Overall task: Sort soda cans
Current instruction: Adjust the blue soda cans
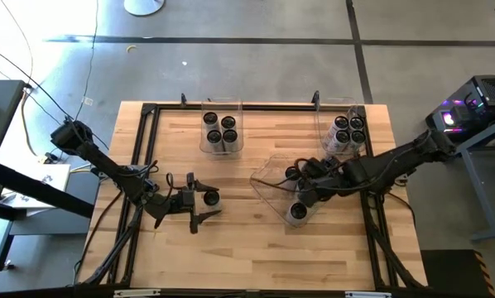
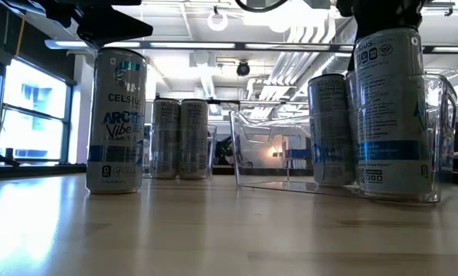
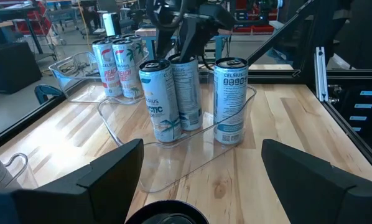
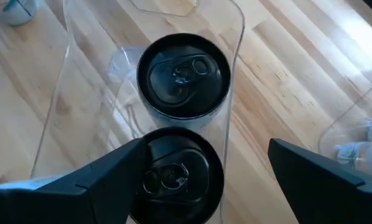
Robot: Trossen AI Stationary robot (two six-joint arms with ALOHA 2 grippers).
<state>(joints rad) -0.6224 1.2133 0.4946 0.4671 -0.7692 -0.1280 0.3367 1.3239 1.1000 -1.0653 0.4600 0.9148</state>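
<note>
The left tool point(image 1: 200, 208) is held wide open around a lone soda can point(image 1: 211, 198) standing on the bare tabletop point(image 1: 256, 248), left of centre; nothing is gripped yet. The right tool point(image 1: 307, 195) is also spread wide, poised above the cans in the clear centre bin point(image 1: 268, 178), with one can point(image 4: 183, 76) seen straight down between its fingers and a second point(image 4: 176, 174) just beneath the wrist. Two further groups of cans stand in a rear bin point(image 1: 221, 130) and a rear right bin point(image 1: 348, 131).

For the step in hand, which appears to be picking up the lone can, the left fingers are best closed squarely on the can's mid-height so that it stays upright, and lifted clear before being carried across. The thin bin walls should be cleared on entry, since neighbouring cans are packed close and could be knocked over.

In the low view, "CELSIUS" and "ARCTIC Vibe" can be read on the lone can's pale blue label. In the left wrist view, "CELSIUS" is seen on a centre-bin can point(image 3: 230, 99), "ARCTIC" is partly read on its neighbour point(image 3: 158, 101), and "PEACH" is read on the reddish-lettered cans point(image 3: 120, 67) farther off.
</note>
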